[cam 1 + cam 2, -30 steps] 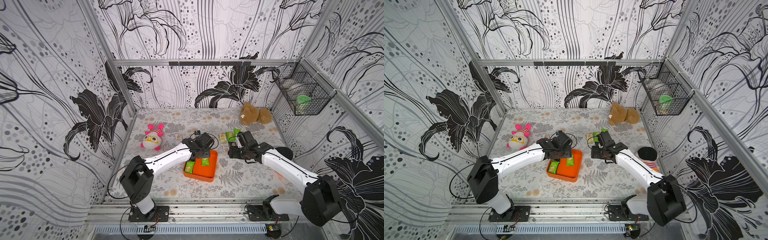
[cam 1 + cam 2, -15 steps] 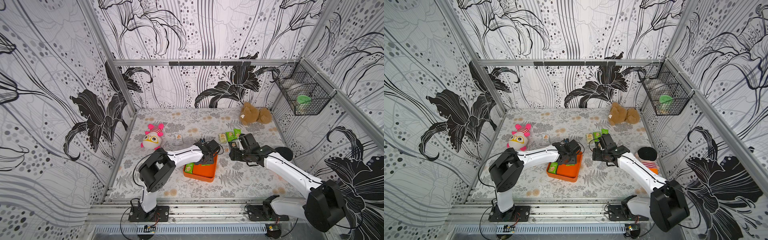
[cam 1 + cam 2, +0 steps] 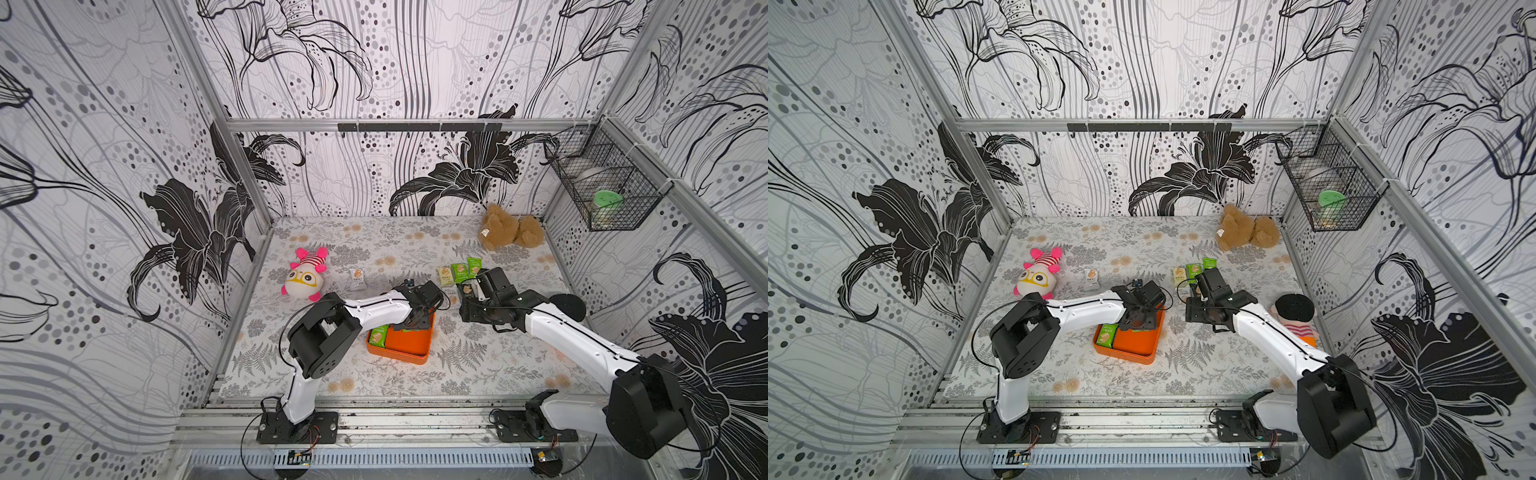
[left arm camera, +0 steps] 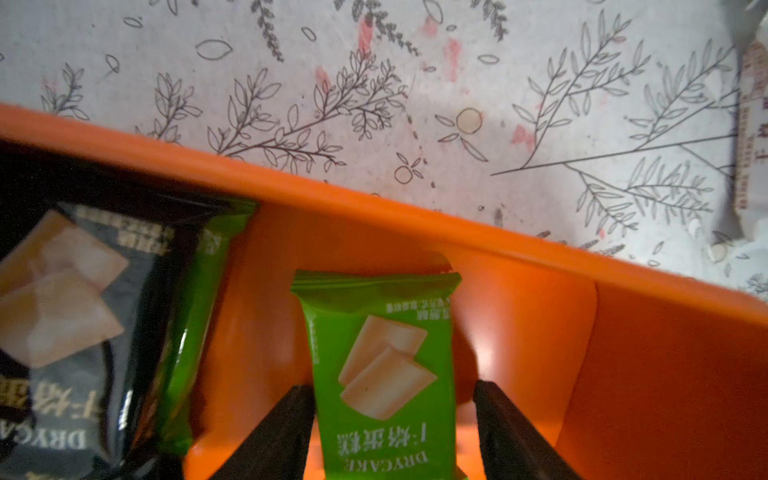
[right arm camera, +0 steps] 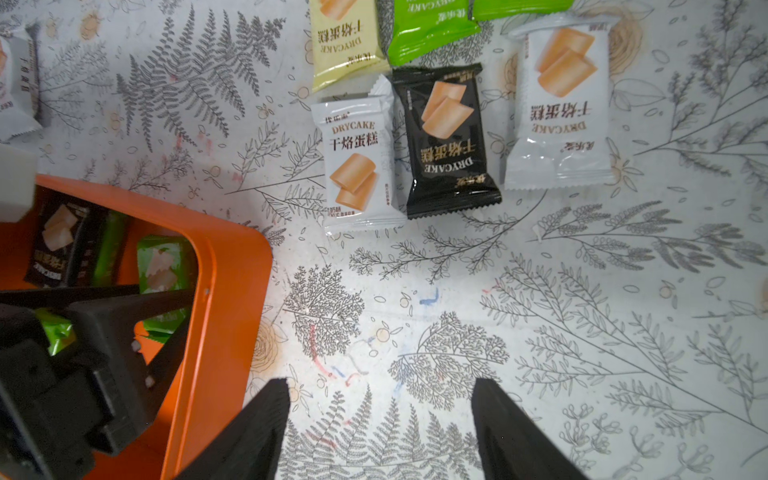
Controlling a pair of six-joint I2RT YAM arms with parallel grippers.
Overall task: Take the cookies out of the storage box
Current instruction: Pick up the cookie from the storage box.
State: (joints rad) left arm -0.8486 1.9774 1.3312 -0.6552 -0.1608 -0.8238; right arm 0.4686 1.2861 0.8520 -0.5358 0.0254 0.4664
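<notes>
The orange storage box (image 3: 405,347) sits mid-table. My left gripper (image 4: 392,386) is down inside it, open, its fingers on either side of a green cookie packet (image 4: 382,365) lying on the box floor; one finger touches the packet's edge. A black packet (image 4: 62,311) lies over another green one beside it. In both top views a green packet (image 3: 379,336) shows at the box's left wall. My right gripper (image 5: 380,380) hovers open over bare table just right of the box (image 5: 232,257), holding nothing. Several cookies (image 5: 449,141) lie on the table beyond it.
A lone white packet (image 3: 357,277) lies near the pink plush toy (image 3: 305,278). A brown teddy (image 3: 511,232) sits at the back right, a black-haired doll (image 3: 1293,309) by the right wall. A wire basket (image 3: 606,191) hangs on that wall.
My left gripper has moved from the box's far edge down into the box, and its elbow swung right. My right gripper drew back slightly from the packets on the table.
</notes>
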